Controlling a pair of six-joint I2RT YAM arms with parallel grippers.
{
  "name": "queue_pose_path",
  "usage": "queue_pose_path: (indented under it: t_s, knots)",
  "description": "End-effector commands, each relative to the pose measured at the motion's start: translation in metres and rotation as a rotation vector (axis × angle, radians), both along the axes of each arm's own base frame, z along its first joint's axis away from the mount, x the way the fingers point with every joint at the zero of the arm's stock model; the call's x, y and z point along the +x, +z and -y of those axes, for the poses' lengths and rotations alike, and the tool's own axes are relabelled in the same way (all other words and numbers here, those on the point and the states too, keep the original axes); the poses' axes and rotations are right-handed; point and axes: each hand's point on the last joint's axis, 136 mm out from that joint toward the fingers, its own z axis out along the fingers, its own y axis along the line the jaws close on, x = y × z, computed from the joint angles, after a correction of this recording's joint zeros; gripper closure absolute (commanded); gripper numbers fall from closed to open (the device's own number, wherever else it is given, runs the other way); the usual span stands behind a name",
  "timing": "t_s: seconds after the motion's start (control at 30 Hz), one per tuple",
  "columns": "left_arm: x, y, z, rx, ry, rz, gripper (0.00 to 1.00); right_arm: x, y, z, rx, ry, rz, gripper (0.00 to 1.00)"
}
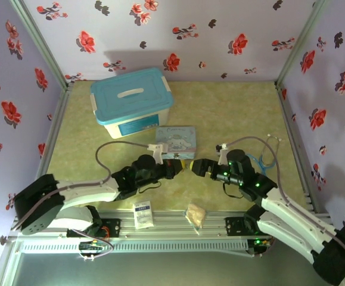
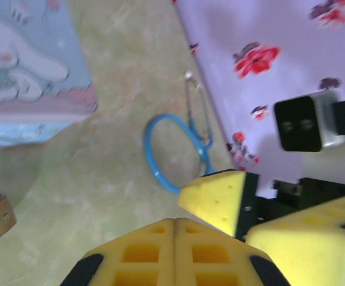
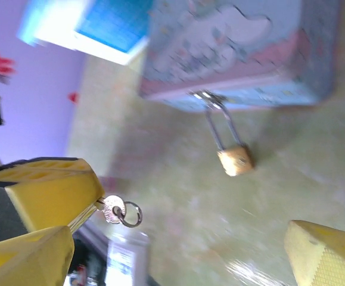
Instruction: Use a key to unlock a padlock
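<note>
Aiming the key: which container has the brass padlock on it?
The pastel cartoon tin; the small brass padlock is hooked to its clasp. The blue-lidded plastic box shows none.

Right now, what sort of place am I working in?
Most likely a small enclosed tabletop test booth, not a real room: lilac red-flowered walls close in three sides, a silver aluminium rail edges the mottled green tabletop, and props sit there, like a teal-lidded white plastic storage box.

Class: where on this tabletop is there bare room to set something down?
Bare: back right, between storage box and right wall, behind the stethoscope. Crowded: before the tin, around left pincer and right pincer.
</note>
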Motion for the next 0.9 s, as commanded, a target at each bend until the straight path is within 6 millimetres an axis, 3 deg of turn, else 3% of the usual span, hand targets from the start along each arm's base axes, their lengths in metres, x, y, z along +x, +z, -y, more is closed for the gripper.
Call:
queue_pose_path:
  t_s: [0.0,0.23,0.63,0.87]
  knots:
    - [-0.004,0.009,-0.012,-0.011,-0.051,0.042,1.00,-0.005,0.026,-0.018,0.198,0.091,0.045,0.10]
    - [-0.007,0.041,-0.018,-0.147,-0.074,0.067,1.00,0.001,0.063,-0.030,0.403,0.120,0.153,0.18]
    - [-0.007,0.061,-0.007,-0.266,-0.106,0.050,1.00,-0.004,0.076,-0.038,0.434,0.186,0.207,0.33]
    - [-0.007,0.067,-0.003,-0.303,-0.122,0.049,1.00,-0.011,0.081,-0.044,0.455,0.230,0.224,0.51]
